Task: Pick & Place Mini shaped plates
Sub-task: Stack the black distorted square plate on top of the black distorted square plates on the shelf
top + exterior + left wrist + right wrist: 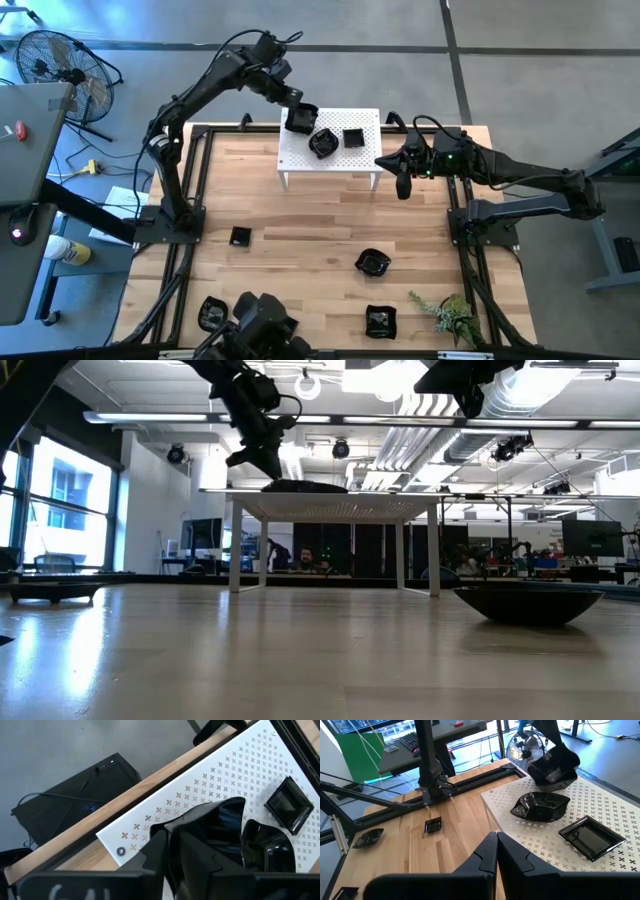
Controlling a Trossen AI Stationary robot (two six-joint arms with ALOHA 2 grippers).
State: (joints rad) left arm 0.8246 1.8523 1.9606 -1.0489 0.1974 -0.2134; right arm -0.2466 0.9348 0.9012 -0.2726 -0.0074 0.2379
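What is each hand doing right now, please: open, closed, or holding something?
Left hand: closed on a mini plate, above the white stand.
Right hand: closed, empty, beside the stand.

The wooden table point(300, 250) holds a white stand with little holes point(300, 150) near its far edge. Four small black plates lie right on the wood: a square one point(240, 236) on the left, a wavy one point(373, 263) in the middle, and two point(380, 321) along the near edge. A little green plant point(450, 315) lies near the right corner.
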